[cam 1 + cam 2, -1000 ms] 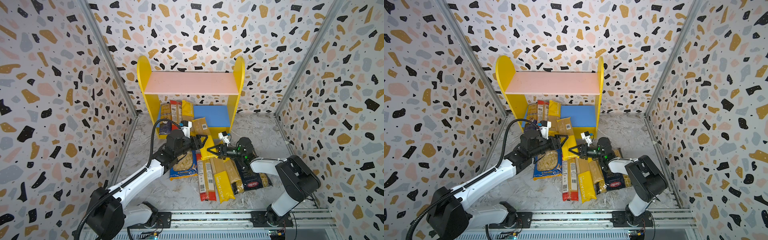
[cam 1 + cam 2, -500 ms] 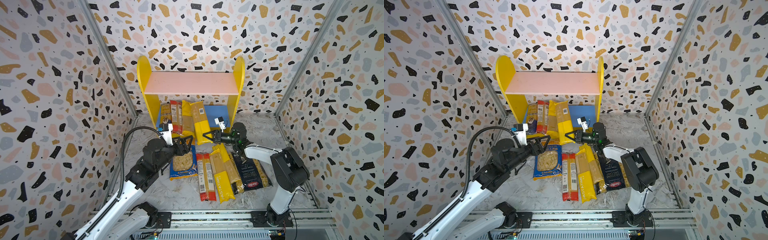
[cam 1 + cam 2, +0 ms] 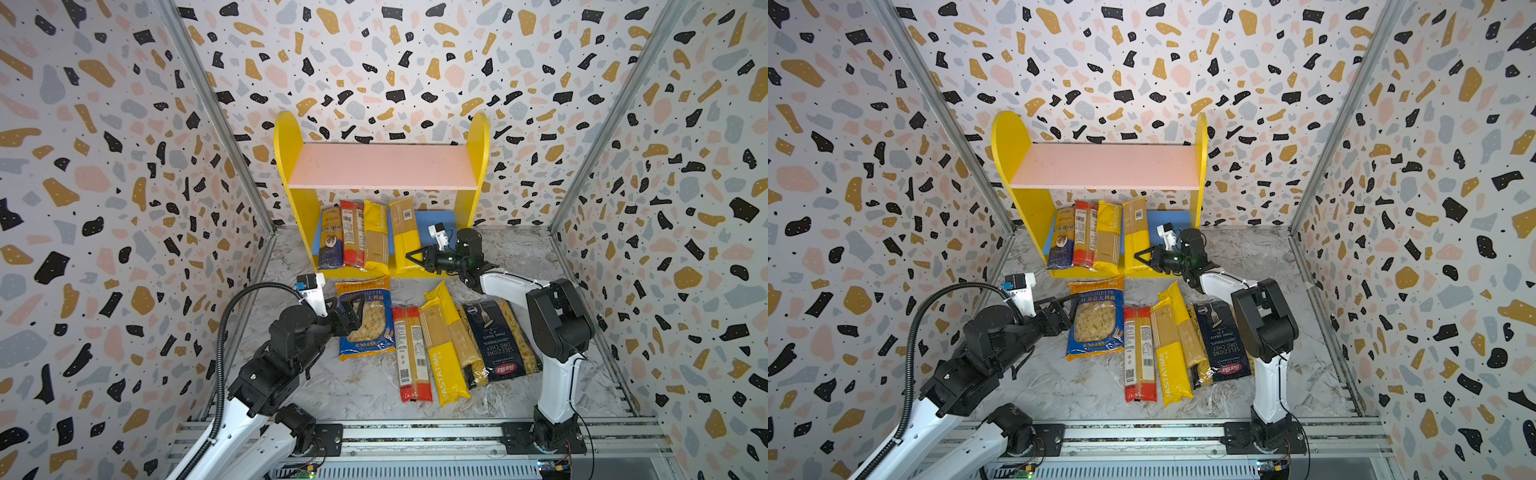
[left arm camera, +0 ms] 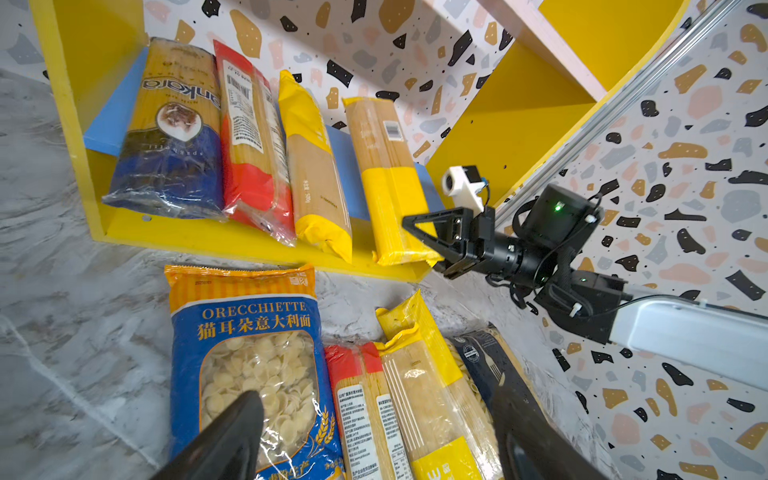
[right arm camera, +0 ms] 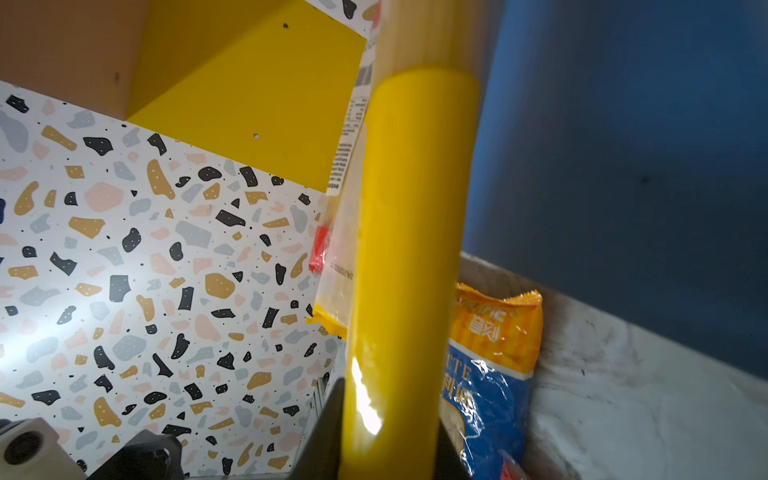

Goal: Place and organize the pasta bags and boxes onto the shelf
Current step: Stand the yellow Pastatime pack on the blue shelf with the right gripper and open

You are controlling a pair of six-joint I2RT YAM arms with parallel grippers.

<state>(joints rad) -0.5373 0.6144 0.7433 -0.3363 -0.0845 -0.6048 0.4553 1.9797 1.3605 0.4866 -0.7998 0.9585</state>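
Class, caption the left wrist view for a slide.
Right gripper grips yellow spaghetti pack on the shelf's blue board; Orecchiette bag lies outside.

Shelf (image 3: pixel 286 166): yellow sides, pink upper board, blue lower board.
Walls (image 3: pixel 415 62): white, flecked black, ochre, pink, grey.
Floor (image 3: pixel 365 386): grey-white marbling.
Orecchiette bag (image 3: pixel 376 332): blue, orange-striped top.
Barilla bag (image 3: pixel 494 340): navy.
Shelved, from the left panel: navy-gold pack (image 3: pixel 331 241), red pack (image 3: pixel 352 237), yellow pack (image 3: pixel 376 237), yellow-banded pack (image 3: pixel 403 228).

The blue-orange bag (image 4: pixel 245 328) reads "ORECCHIETTE" above "猫耳朵意大利面". At its three o'clock, a yellow pack (image 3: pixel 448 372) says "PASTATIME"; beyond it, the navy bag (image 3: pixel 496 340) shows "Barilla" and "SELEZIONE ORO CHEF". A dark blue pack (image 4: pixel 166 158) on the shelf (image 4: pixel 208 241) reads "ankara".
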